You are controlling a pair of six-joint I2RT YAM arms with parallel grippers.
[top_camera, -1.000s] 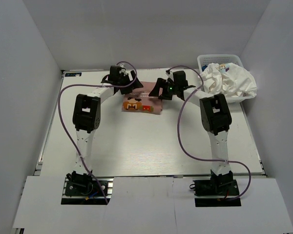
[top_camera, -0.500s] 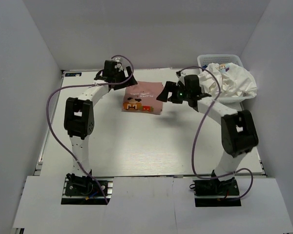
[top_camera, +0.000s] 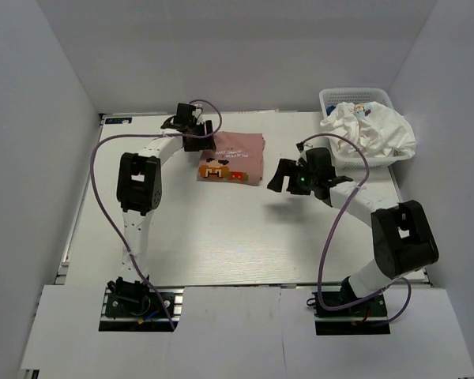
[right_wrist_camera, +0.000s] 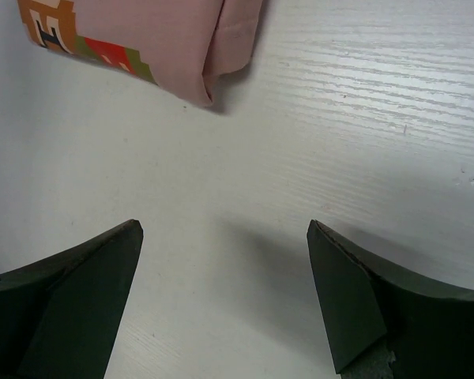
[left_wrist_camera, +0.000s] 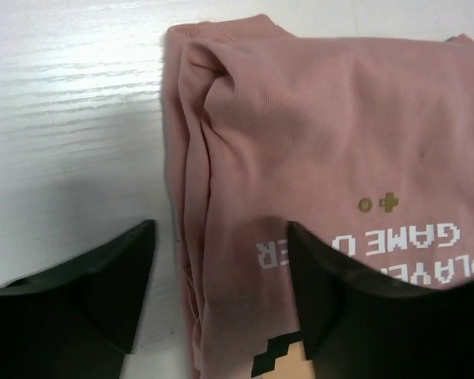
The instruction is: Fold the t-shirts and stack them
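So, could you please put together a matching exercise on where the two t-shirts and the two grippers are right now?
Column one:
1. pink t-shirt
2. white t-shirt
3. left gripper
4. right gripper

Column two:
A. crumpled in the basket
B. open over bare table, clear of any cloth
C. folded flat on the table
D. open, astride the pink t-shirt's edge

Pairs: 1-C, 2-A, 3-D, 4-B.
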